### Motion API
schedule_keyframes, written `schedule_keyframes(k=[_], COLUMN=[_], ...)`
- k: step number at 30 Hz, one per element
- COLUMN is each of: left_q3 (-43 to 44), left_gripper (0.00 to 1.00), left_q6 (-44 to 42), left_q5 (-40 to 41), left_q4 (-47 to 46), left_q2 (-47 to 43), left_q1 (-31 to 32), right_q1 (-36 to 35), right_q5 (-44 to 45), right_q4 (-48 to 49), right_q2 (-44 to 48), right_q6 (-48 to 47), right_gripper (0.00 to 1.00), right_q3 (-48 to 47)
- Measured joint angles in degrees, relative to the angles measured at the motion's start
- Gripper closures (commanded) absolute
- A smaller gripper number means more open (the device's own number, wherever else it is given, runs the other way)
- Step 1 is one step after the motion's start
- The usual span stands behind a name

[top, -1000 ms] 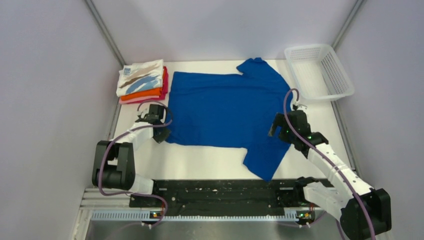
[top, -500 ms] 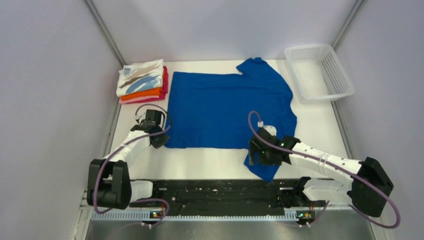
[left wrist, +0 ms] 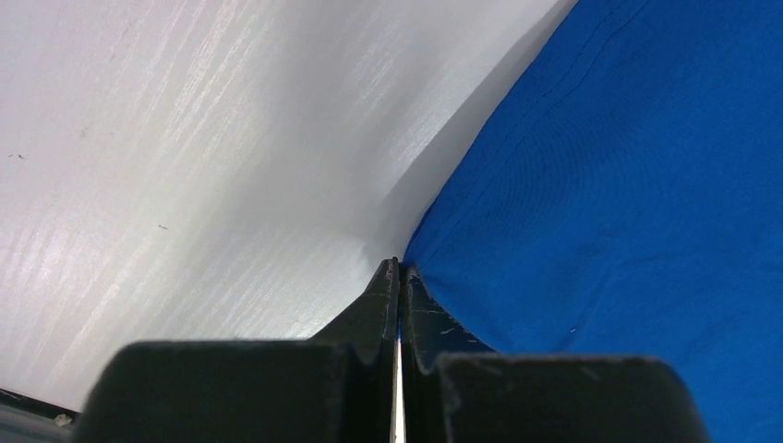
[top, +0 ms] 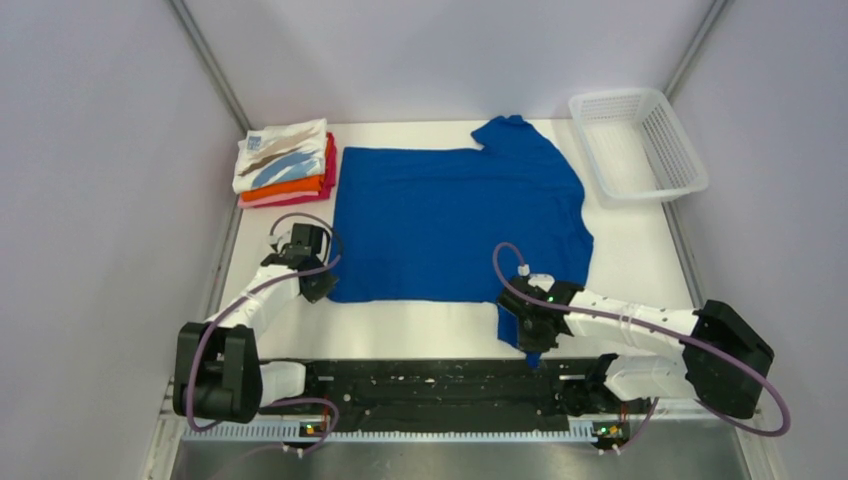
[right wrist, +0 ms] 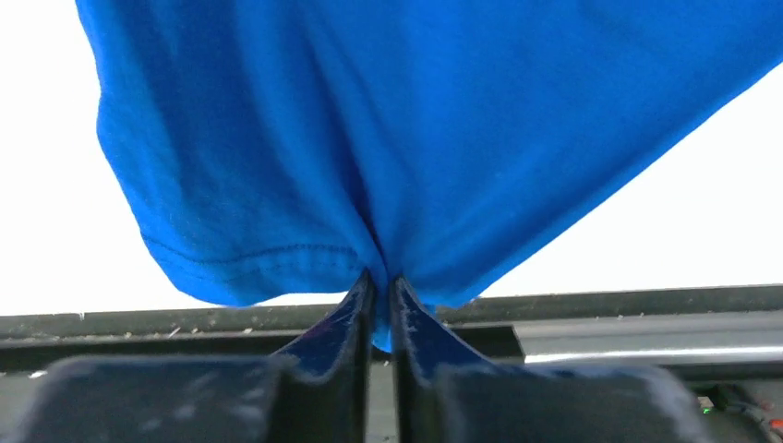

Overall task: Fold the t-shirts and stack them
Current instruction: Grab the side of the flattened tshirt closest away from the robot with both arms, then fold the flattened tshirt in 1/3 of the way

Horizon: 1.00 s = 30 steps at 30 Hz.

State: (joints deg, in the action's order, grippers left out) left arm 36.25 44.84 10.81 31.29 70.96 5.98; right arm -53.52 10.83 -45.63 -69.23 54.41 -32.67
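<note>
A royal-blue t-shirt (top: 455, 220) lies spread flat across the middle of the table, one sleeve toward the back and one toward the near edge. My left gripper (top: 318, 286) is shut on the shirt's near-left corner; in the left wrist view the blue cloth (left wrist: 609, 185) meets the tips of my closed left gripper (left wrist: 399, 269). My right gripper (top: 528, 328) is shut on the hem of the near sleeve, and in the right wrist view the bunched blue cloth (right wrist: 369, 138) is pinched by my right gripper (right wrist: 380, 279). Folded white, orange and magenta t-shirts (top: 285, 162) are stacked at the back left.
A white plastic mesh basket (top: 640, 145) stands at the back right. The black rail (top: 440, 385) holding both arm bases runs along the near edge, right below the held sleeve. Grey walls close in both sides of the table.
My right gripper moved from the shirt's right side down to the near sleeve and closed on its hem. My left gripper drew slightly nearer with the corner.
</note>
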Motion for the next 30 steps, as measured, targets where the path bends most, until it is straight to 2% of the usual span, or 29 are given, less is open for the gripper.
schedule_keyframes(k=[5,13,18,22,25,30], left_q3=[-0.15,-2.47,-3.82,-3.65,-3.21,2.62], left_gripper=[1.0,1.0,1.0,1.0,1.0,1.0], left_q6=[0.09,1.66,3.28,3.32,3.34,3.45], left_q5=[0.85,3.89,3.76,2.75,1.77,1.01], left_q4=[0.74,6.23,9.94,9.46,7.15,3.41], left_q2=[-1.31,-10.32,-15.41,-17.16,-16.26,-8.22], left_q1=[0.0,0.0,0.0,0.0,0.0,0.0], right_q1=[-0.92,-14.1,-15.23,-10.93,-3.96,6.34], right_q5=[-0.07,-5.03,-4.0,-0.98,2.89,7.23], right_q4=[-0.79,-5.9,-11.93,-13.22,-12.63,-9.07], right_q2=[-0.22,1.16,4.72,5.68,4.48,1.25], right_q6=[2.45,10.47,13.94,11.34,6.03,-4.66], right_gripper=[1.0,1.0,1.0,1.0,1.0,1.0], right_q3=[-0.76,-0.83,-2.91,-7.45,-12.41,-21.77])
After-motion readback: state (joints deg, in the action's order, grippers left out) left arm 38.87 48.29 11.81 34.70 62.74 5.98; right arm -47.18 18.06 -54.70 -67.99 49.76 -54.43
